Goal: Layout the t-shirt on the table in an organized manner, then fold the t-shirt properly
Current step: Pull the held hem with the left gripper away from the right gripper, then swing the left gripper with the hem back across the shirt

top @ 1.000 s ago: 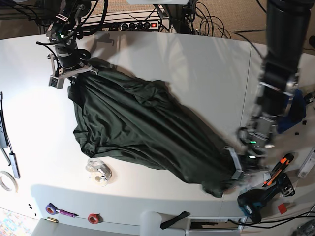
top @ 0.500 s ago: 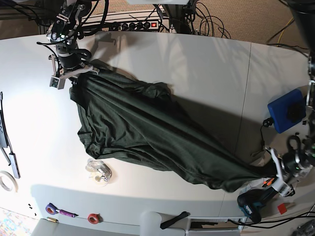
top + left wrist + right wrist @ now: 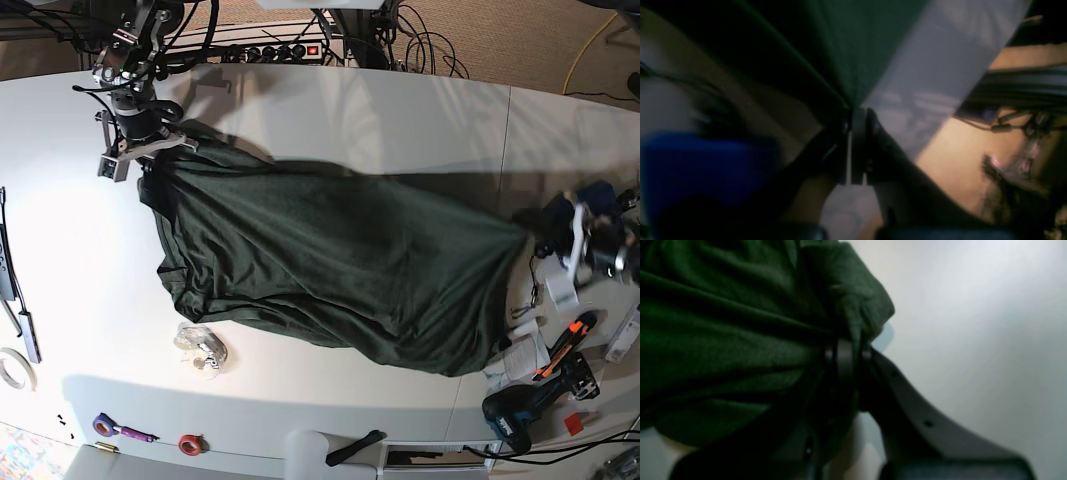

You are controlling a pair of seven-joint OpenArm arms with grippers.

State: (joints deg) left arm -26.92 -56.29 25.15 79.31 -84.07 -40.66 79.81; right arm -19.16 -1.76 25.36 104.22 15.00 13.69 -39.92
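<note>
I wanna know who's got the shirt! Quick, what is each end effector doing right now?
Left end effector: closed, pinching an edge of the t-shirt.
Right end effector: closed, gripping bunched t-shirt fabric.

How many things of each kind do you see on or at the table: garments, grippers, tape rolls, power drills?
Garments: 1, the t-shirt
Grippers: 2, the right gripper and the left gripper
Tape rolls: 3, purple, red, white
Power drills: 1
Total: 7
</note>
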